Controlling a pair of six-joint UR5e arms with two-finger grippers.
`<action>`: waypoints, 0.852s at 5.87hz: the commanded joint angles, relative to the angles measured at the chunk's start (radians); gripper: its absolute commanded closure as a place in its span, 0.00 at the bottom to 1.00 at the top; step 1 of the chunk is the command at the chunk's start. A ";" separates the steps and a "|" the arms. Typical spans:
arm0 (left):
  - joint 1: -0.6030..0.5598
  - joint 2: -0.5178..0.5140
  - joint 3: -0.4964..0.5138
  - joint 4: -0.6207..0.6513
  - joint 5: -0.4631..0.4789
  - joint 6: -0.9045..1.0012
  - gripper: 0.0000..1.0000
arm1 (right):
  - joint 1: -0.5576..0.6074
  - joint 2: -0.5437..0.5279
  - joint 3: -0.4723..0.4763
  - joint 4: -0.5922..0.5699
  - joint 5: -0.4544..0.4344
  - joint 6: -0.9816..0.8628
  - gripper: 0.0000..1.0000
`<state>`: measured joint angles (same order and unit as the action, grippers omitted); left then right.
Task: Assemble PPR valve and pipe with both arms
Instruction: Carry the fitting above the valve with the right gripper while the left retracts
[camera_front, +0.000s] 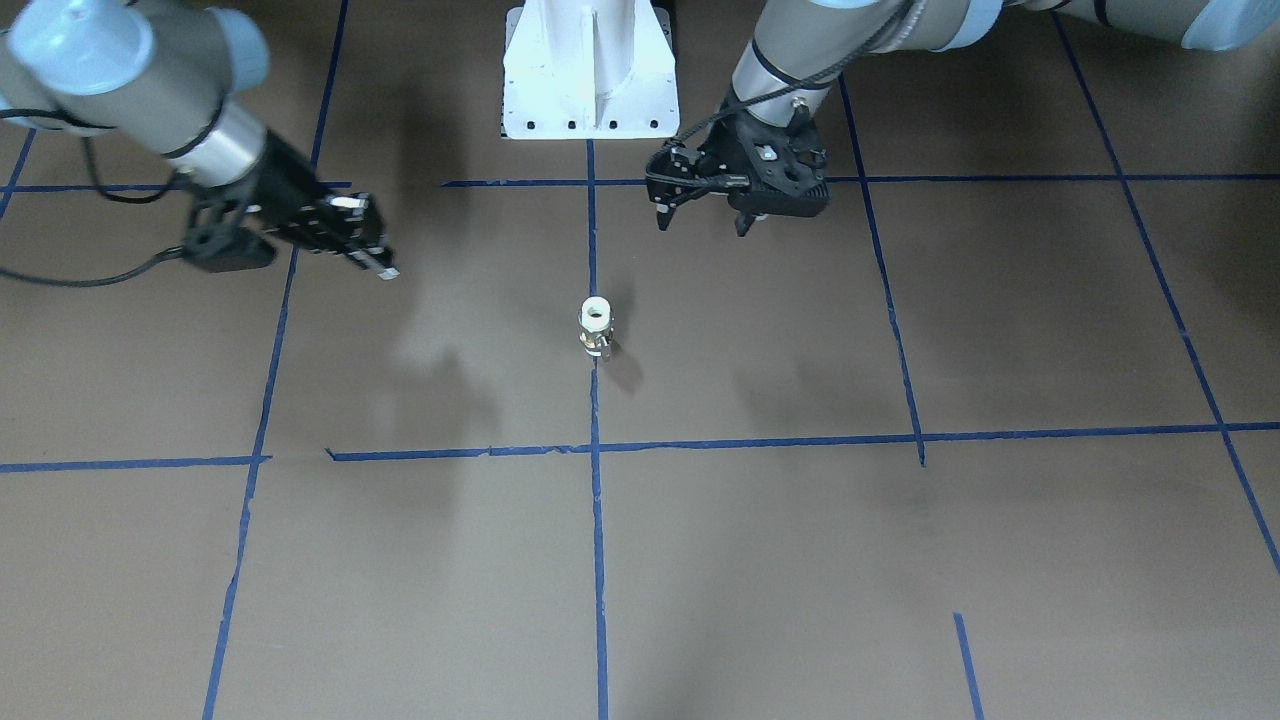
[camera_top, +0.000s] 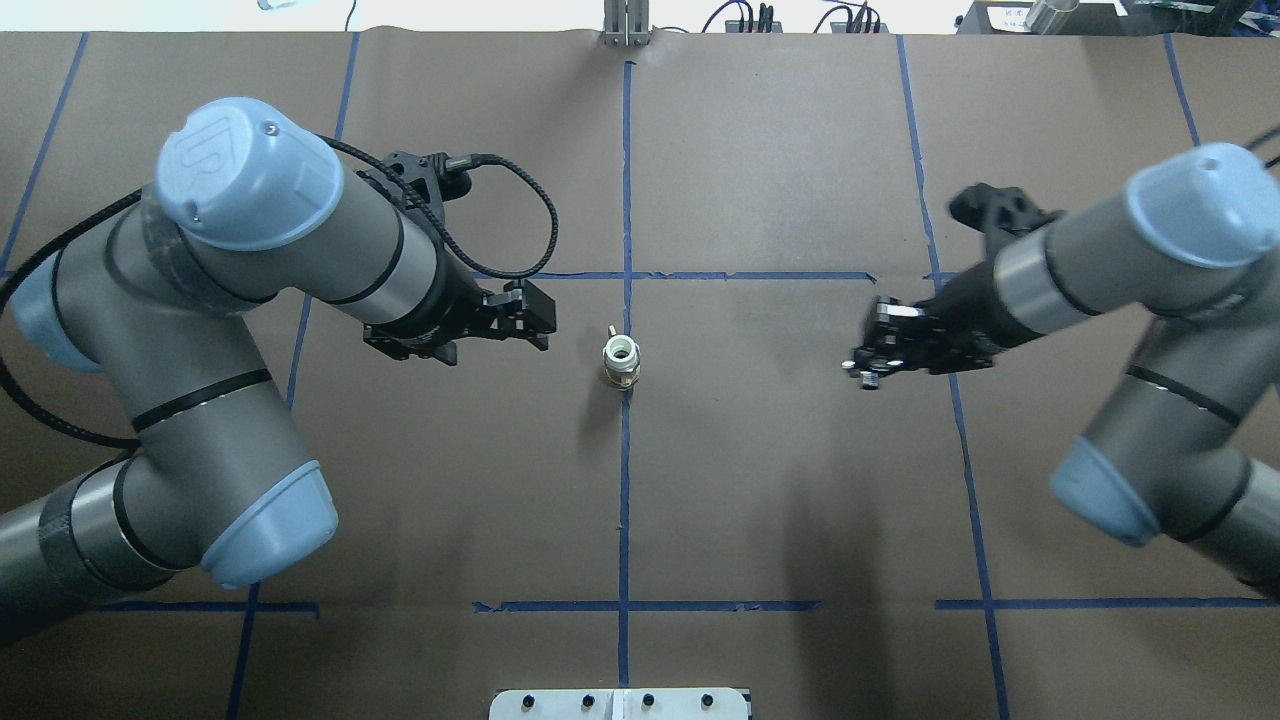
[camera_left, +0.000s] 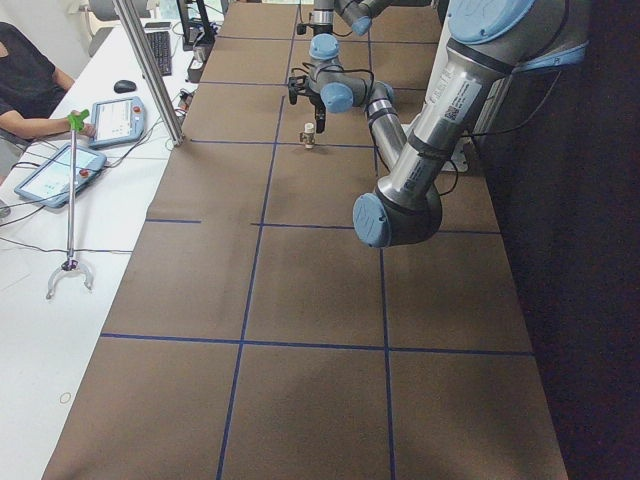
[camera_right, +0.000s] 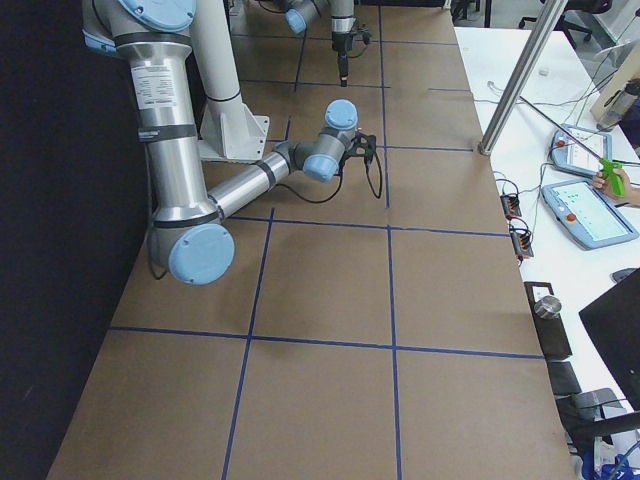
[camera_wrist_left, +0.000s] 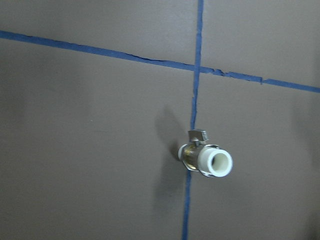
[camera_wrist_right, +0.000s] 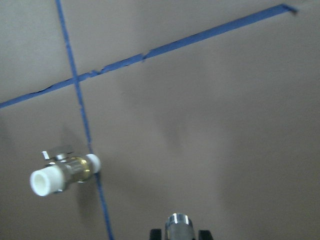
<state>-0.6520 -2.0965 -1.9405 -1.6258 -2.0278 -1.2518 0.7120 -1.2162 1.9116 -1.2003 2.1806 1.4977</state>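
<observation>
PPR valve (camera_top: 621, 360): upright, bare tabletop (camera_top: 760, 480) all round; left gripper (camera_front: 701, 222) and right gripper (camera_top: 862, 368), holding pipe (camera_wrist_right: 178, 226), flank it, well apart

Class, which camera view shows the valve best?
Left wrist view: the valve is large and sharp, white end, brass body and stem clear. Right wrist view blurs it; front, overhead and left-side views show it tiny.

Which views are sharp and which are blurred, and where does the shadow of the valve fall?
Left wrist view: sharp; the PPR valve throws a soft shadow to its left. Right wrist view: a little soft all over, the pipe at the bottom edge included. Front-facing view: even light, faint wide shadows on the table.
</observation>
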 joint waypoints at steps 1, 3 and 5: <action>-0.024 0.103 -0.002 0.000 0.018 0.086 0.04 | -0.080 0.288 -0.009 -0.369 -0.128 0.067 1.00; -0.020 0.142 -0.002 -0.002 0.031 0.117 0.04 | -0.092 0.421 -0.157 -0.403 -0.153 0.130 1.00; -0.014 0.144 -0.002 -0.002 0.044 0.115 0.03 | -0.111 0.495 -0.281 -0.401 -0.170 0.180 1.00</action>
<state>-0.6686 -1.9539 -1.9428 -1.6275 -1.9868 -1.1369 0.6061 -0.7535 1.6773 -1.6012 2.0174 1.6539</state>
